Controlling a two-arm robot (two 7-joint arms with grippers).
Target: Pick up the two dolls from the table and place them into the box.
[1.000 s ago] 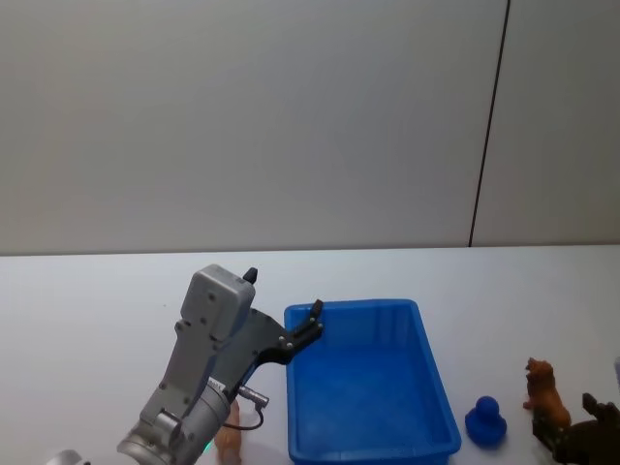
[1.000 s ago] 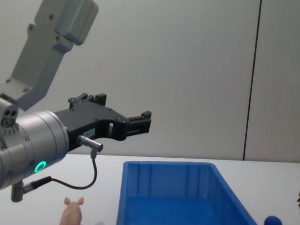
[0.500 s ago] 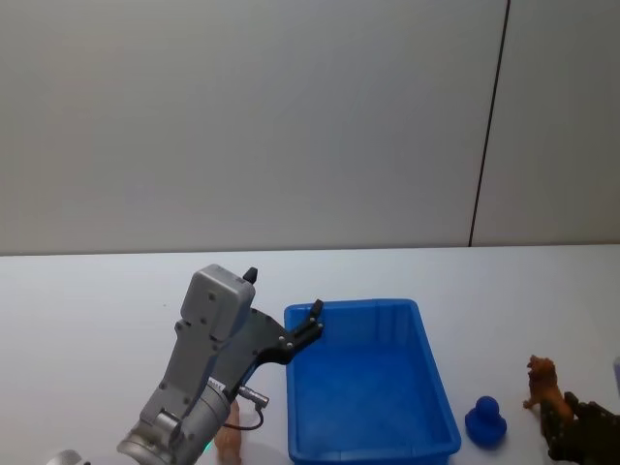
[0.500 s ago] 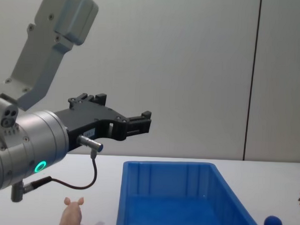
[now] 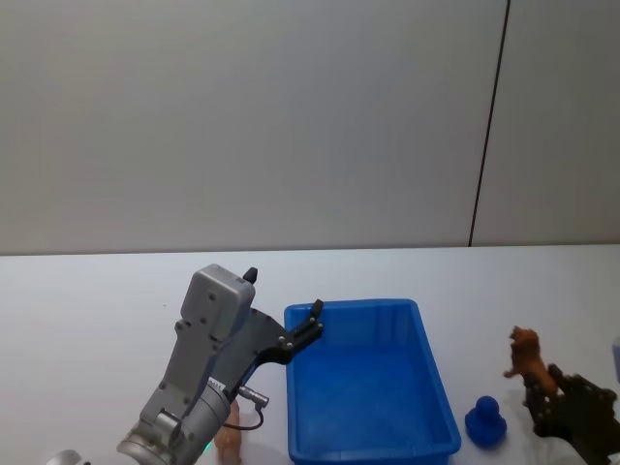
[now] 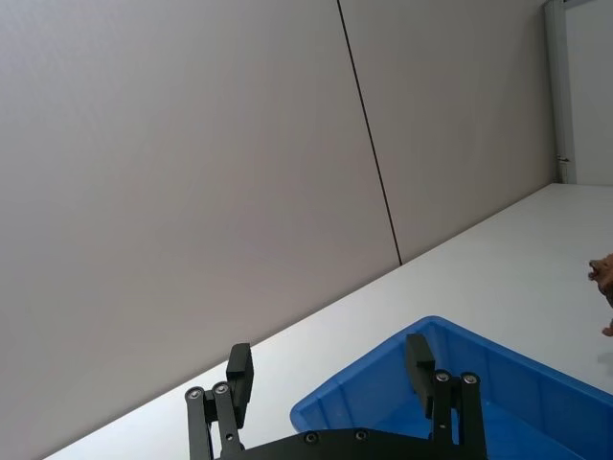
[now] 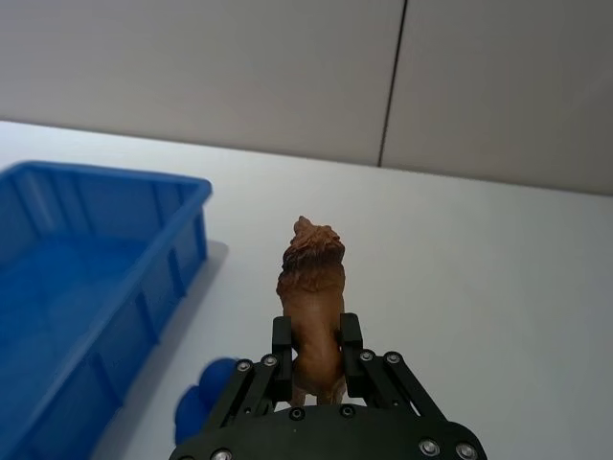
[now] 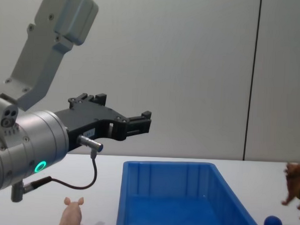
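My right gripper (image 7: 316, 337) is shut on the brown doll (image 7: 311, 287), a long-tailed four-legged animal, and holds it upright above the white table (image 5: 97, 310). In the head view this doll (image 5: 525, 353) hangs to the right of the blue box (image 5: 368, 387). The pale pink pig doll (image 8: 72, 216) stands on the table left of the box (image 8: 187, 167). My left gripper (image 6: 329, 369) hovers open, holding nothing, over the box's rear left corner (image 5: 310, 325).
A blue round-topped toy (image 5: 485, 422) sits on the table between the box and the right gripper, also visible as the blue toy (image 7: 196, 414) below the held doll. A grey wall with a dark vertical seam stands behind the table.
The right gripper has closed on the brown doll and lifted it off the table, shifting slightly left toward the box. The left arm has not moved.
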